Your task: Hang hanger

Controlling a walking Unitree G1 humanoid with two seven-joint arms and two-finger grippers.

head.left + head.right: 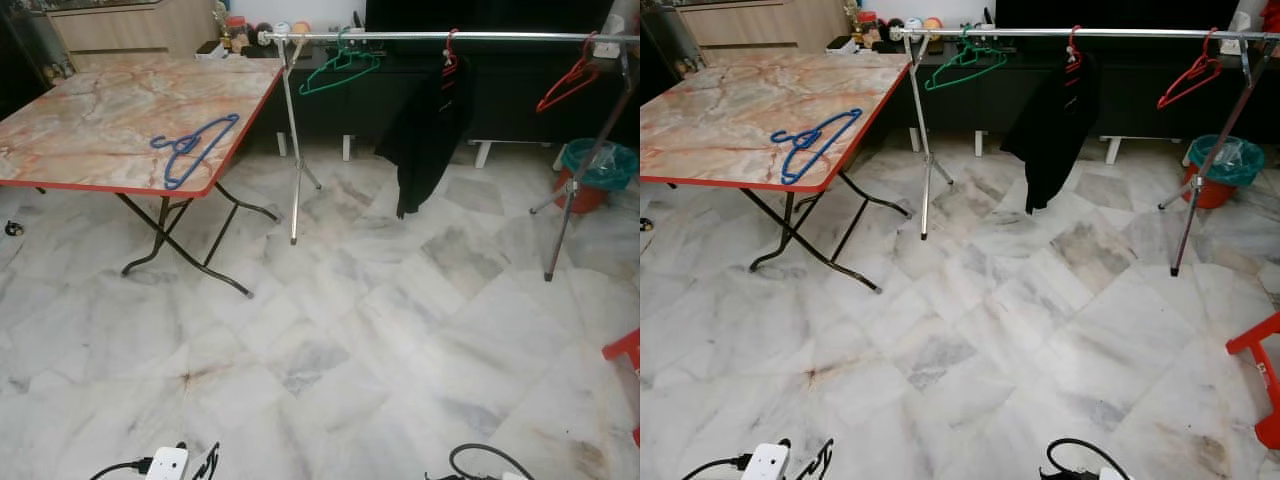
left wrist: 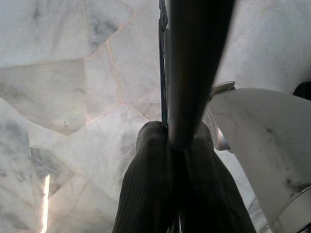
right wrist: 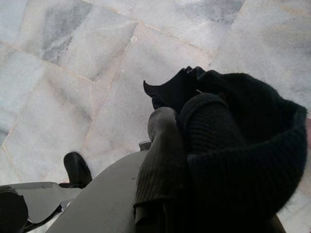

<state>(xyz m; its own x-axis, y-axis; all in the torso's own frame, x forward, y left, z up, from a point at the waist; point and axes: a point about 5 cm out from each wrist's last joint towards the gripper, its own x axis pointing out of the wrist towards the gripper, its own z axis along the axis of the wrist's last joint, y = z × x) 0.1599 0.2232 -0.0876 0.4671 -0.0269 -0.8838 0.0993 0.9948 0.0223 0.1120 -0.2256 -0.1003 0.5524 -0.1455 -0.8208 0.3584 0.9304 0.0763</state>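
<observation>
Jaws, left gripper [image 2: 170, 145]: closed on a dark rod-like item with a thin blue edge beside it, hanging over the marble floor [image 1: 400, 340]; what the item is cannot be told. Jaws, right gripper [image 3: 170, 141]: closed on a bundle of black knitted cloth [image 3: 233, 145], also above the floor.

Blue hanger [image 1: 193, 148]: lies flat on the folding table [image 1: 80, 130], near its right near edge, at far left of the scene.

Clothes rail [image 1: 500, 37]: silver bar on splayed legs, running across the far side.

Green hanger [image 1: 338, 68]: hooked on the rail near its left end, empty.

Black garment [image 1: 425, 135]: hangs from a red hanger [image 1: 450, 55] near the middle of the rail.

Second red hanger [image 1: 568, 82]: hooked toward the rail's right end, empty.

Teal bin [image 1: 598, 165]: stands on the floor behind the rail's right leg.

Red stool [image 1: 1260, 375]: at the near right edge.

Cables and a white block [image 1: 165, 463]: parts of the robot's own arms, above the floor at the near edge.
</observation>
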